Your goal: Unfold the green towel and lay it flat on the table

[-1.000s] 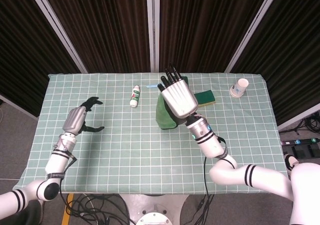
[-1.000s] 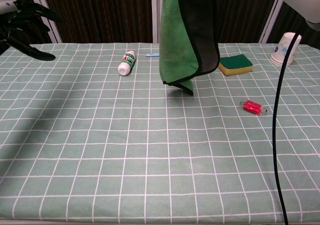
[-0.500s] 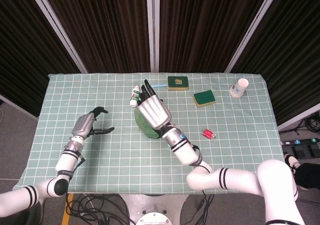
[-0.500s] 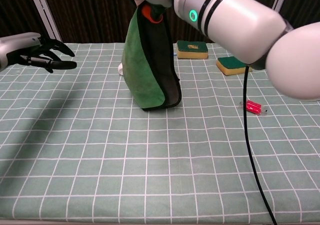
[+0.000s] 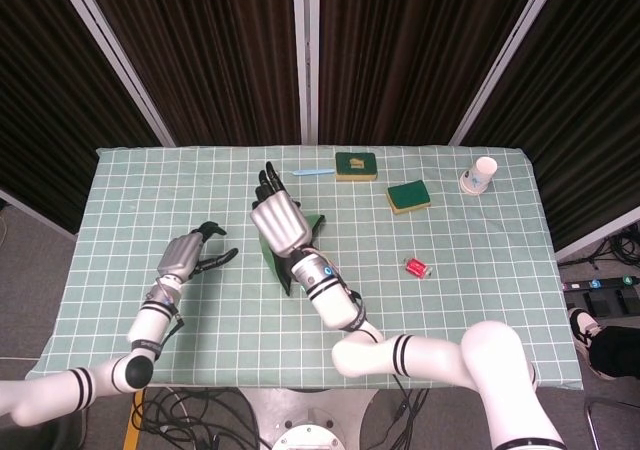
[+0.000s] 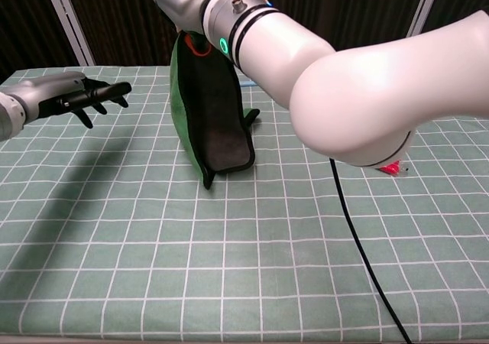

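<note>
Checked worktop [image 5: 480, 270] now has the green towel [image 6: 214, 122] hanging over its middle, carried leftward by the right robot hand [image 5: 279, 222] gripping it; left robot hand [image 5: 192, 255], open, nears for a second grasp.

I see the table [image 5: 480, 300] under a green checked cloth [image 5: 220, 310]. At my one o'clock lie two sponges [image 5: 355, 164] [image 5: 408, 196], a paper cup [image 5: 480, 174] further toward two, a thin blue stick [image 5: 308, 172] at twelve, maybe a pen. A small red thing [image 5: 417, 267] lies nearer, at one.
</note>
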Controlling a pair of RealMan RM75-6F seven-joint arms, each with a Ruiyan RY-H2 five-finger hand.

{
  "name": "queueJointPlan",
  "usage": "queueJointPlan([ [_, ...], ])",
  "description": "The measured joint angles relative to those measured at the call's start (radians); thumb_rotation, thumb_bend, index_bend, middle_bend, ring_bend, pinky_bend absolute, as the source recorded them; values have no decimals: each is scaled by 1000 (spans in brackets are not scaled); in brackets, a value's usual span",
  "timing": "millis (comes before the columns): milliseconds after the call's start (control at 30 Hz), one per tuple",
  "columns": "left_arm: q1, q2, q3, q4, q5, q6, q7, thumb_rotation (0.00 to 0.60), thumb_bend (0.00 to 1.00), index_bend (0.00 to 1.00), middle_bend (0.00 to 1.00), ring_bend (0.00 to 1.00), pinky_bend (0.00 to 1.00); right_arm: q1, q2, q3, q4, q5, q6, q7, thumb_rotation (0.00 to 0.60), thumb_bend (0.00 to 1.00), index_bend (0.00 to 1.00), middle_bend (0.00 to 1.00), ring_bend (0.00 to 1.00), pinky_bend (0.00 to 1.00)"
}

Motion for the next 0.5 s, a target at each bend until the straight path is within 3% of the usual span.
queueJointPlan([
  [100,-14,-8,3,-5,-10,9,39,194,0,310,235,241,338,23,-28,15,38,24,1,-3,597,506,748,301,98,30],
  [500,-89,-30,-9,-63,-94,39,190,197,0,310,235,241,338,85,-100,60,134,74,18,23,594,506,746,298,97,30],
])
